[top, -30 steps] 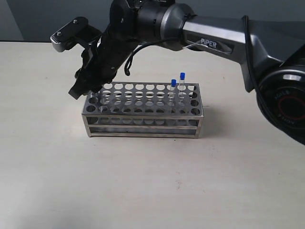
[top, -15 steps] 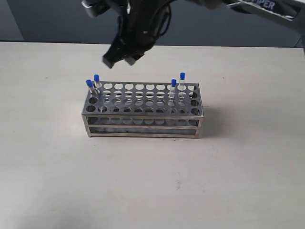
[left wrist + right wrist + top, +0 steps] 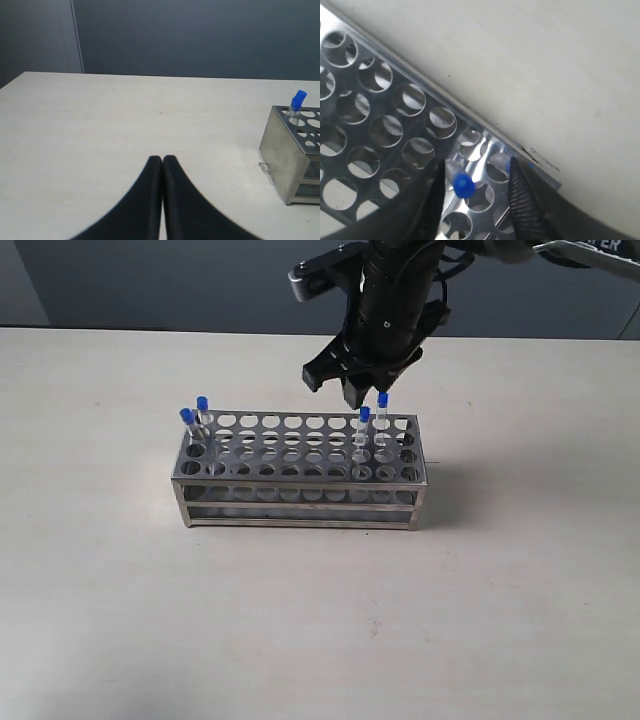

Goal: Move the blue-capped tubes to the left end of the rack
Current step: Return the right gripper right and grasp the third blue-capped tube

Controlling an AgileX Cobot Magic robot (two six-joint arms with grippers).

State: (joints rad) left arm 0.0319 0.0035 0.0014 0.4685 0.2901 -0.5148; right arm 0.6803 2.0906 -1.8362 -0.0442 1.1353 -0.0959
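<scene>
The silver rack (image 3: 300,490) stands mid-table. Two blue-capped tubes (image 3: 186,416) (image 3: 202,403) stand in holes at its left end, and two more (image 3: 364,414) (image 3: 382,399) near its right end. My right gripper (image 3: 336,388) hangs open just above the right pair. In the right wrist view one blue cap (image 3: 464,185) sits between the spread fingers (image 3: 522,200), untouched; the other cap is mostly hidden behind a finger. My left gripper (image 3: 162,160) is shut and empty, low over the table, facing bare table, with the rack's left end (image 3: 287,150) and one tube (image 3: 297,100) at the right edge of its view.
The beige tabletop (image 3: 120,600) spreads all around the rack. A dark wall runs behind the table's far edge (image 3: 150,328). The right arm reaches in from the upper right.
My right gripper rose from the rack's left end, leaving two tubes standing there, swung right, and now hangs open over the right pair.
</scene>
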